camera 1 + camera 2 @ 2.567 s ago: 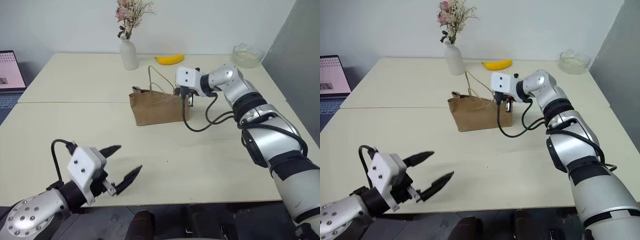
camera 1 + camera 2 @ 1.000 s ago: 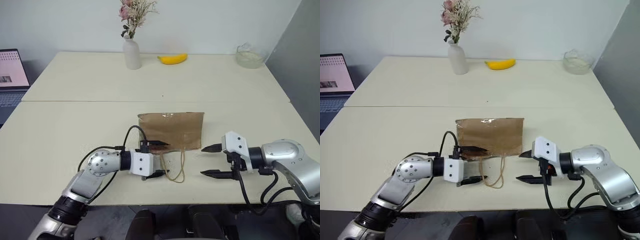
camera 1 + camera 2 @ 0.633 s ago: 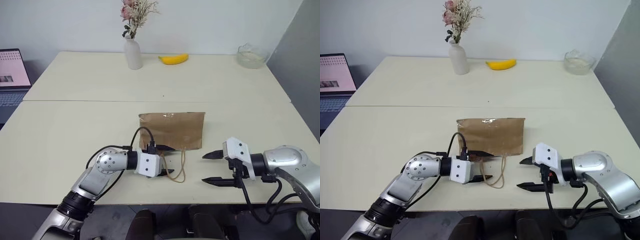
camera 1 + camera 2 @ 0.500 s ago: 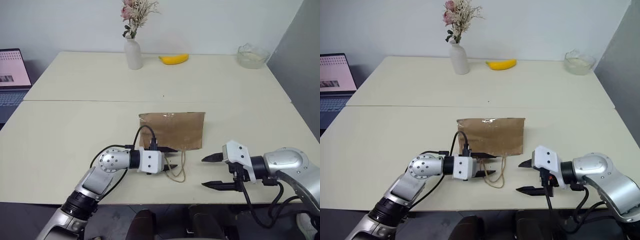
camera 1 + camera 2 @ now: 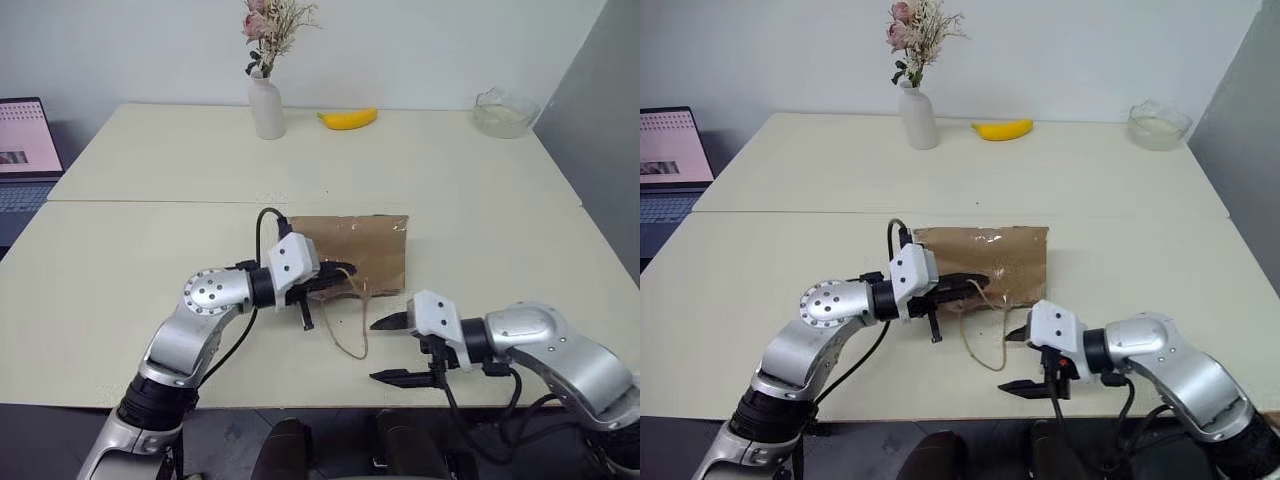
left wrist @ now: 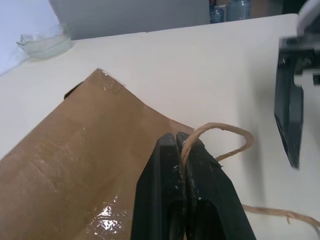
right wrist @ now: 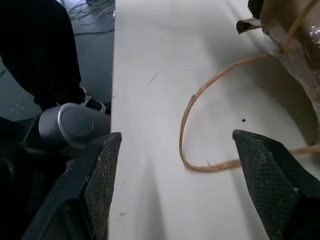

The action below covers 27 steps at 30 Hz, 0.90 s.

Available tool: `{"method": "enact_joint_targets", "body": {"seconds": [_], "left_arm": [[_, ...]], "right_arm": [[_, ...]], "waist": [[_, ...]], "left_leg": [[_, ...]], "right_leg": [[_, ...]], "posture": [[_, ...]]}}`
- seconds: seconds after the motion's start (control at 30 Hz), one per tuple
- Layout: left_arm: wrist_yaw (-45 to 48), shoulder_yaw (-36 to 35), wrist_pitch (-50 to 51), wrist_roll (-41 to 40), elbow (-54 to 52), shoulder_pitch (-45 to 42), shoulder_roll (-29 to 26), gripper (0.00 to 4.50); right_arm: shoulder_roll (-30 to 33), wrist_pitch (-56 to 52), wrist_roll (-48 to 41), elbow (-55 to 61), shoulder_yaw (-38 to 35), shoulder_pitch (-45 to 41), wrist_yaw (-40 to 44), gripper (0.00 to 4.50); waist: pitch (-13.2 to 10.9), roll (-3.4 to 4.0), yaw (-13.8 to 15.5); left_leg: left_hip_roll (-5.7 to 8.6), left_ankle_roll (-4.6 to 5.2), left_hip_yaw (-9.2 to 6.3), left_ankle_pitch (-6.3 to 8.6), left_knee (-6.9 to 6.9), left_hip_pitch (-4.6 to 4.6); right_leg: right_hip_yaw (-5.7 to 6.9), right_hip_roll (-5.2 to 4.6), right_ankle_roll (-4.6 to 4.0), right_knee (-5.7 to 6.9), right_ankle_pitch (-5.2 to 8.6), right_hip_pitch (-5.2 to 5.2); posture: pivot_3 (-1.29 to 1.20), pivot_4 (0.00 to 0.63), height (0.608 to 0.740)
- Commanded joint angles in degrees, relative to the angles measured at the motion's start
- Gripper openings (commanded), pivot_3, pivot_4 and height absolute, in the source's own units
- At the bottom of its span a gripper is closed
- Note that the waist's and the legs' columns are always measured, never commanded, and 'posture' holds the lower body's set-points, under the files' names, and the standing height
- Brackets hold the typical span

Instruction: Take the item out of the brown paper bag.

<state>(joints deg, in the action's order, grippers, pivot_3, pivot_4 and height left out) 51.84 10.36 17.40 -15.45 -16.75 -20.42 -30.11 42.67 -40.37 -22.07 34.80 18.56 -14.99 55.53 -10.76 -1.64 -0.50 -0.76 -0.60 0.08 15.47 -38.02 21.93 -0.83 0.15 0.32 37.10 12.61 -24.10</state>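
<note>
Creased kraft brown paper bag (twisted-cord handle)

I'm looking down on a pale cream table, really two tops butted together along a seam that runs across it. At the far edge I see a white vase of dried flowers, a banana just beside it, and a clear glass bowl at the far right corner. Nearer me the brown paper bag lies on its side (its near edge looks raised), one cord handle trailing on the top. A laptop sits at far left.
</note>
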Motion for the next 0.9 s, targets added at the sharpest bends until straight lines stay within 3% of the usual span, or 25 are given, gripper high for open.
{"method": "enact_joint_targets", "body": {"seconds": [0.03, 0.2, 0.3, 0.57, 0.6, 0.9], "left_arm": [[-1.2, -2.0, 1.6, -1.4, -2.9, -1.0, -0.2, 0.01], [-2.0, -2.9, 3.1, -1.9, -3.2, -1.8, -0.1, 0.01], [-2.5, -3.4, 3.7, -2.0, -3.0, -2.5, -0.2, 0.00], [-5.5, -5.6, 6.5, -3.0, -2.0, -5.4, 0.8, 0.00], [-6.2, -6.1, 7.6, -3.5, -1.8, -6.2, 1.2, 0.00], [-20.3, -13.9, 23.6, -9.4, 2.6, -22.4, 8.3, 0.00]], "right_arm": [[-2.7, 1.7, 2.5, -2.1, 3.3, -3.1, -1.0, 3.74], [-8.7, 3.3, 6.8, -9.8, 9.0, -6.2, -2.6, 3.74], [-9.6, 4.0, 7.8, -11.9, 10.0, -6.1, -2.2, 3.15], [-10.5, 4.2, 11.2, -15.4, 11.3, -4.7, -4.0, 0.26], [-10.4, 4.3, 11.7, -15.8, 11.4, -4.5, -4.1, 0.05], [-10.8, 5.0, 15.5, -18.5, 11.7, -4.0, -6.4, 0.05]], "waist": [[0.0, 0.00, -0.1], [0.0, 0.00, 0.0], [0.0, 0.00, 0.0], [0.0, -0.01, 0.0], [0.0, -0.01, 0.0], [0.1, -0.14, 0.0]], "left_leg": [[0.00, 0.00, 0.00, 0.00, 0.00, 0.00], [-0.03, 0.00, -0.06, 0.00, 0.01, -0.01], [0.00, 0.00, -0.04, 0.00, -0.01, 0.00], [0.01, 0.00, -0.06, 0.00, -0.03, 0.01], [0.01, 0.00, -0.06, 0.00, -0.03, 0.01], [0.04, 0.00, -0.08, -0.01, -0.10, 0.00]], "right_leg": [[0.00, 0.00, 0.00, 0.01, 0.00, 0.00], [0.03, 0.02, -0.01, 0.05, 0.00, -0.01], [0.01, -0.01, -0.01, 0.04, 0.00, -0.01], [0.03, -0.06, -0.01, 0.06, 0.00, -0.01], [0.03, -0.06, -0.01, 0.07, 0.00, -0.01], [0.03, -0.04, 0.02, 0.11, -0.02, 0.03]], "posture": [[0.00, 0.150, 0.740], [0.00, 0.150, 0.740], [0.00, 0.150, 0.740], [0.00, 0.150, 0.740], [0.00, 0.150, 0.740], [0.00, 0.150, 0.740]]}}
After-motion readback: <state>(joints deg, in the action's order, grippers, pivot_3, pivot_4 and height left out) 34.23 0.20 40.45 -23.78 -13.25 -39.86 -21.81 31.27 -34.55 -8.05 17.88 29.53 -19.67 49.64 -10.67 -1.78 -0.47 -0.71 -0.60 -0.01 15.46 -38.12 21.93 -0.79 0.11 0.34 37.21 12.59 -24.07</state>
